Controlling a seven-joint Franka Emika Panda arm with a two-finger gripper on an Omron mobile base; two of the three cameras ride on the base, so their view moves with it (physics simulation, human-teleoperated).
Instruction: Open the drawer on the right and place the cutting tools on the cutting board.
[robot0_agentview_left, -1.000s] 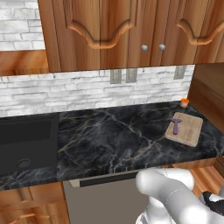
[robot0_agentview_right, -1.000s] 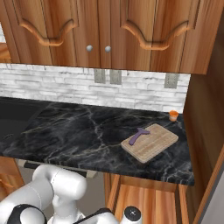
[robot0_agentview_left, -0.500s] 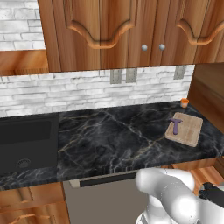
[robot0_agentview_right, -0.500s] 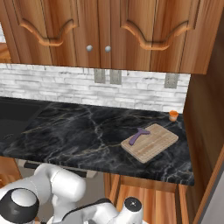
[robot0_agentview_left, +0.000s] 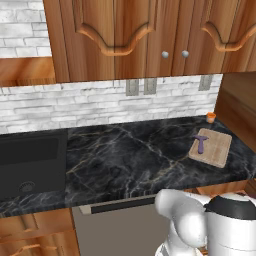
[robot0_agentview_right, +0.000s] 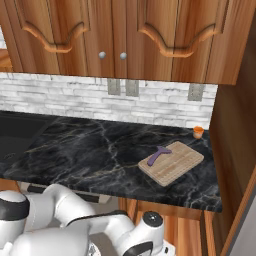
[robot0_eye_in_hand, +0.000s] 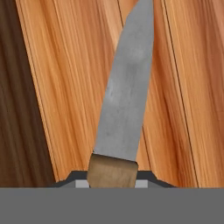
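Now, gripper: I am seeing it clamped on a knife by its brown handle, the grey blade running straight out ahead of the fingers.
Below the blade: I am looking at the light orange wood of the drawer floor, with a darker brown strip along one side.
Arm: it is reaching low, under the counter edge, on the right side of the kitchen.
Cutting board: it is lying near the right end of the dark marble counter, with a purple T-shaped tool already resting on its near-left part.
Orange cup: it is standing just behind the board, against the wall.
Step in hand, as I judge it: I am lifting the knife clear of the drawer.
Doing it well: I am planning to rise straight up first, keeping the blade level and away from the counter lip, then set it on bare board beside the purple tool.
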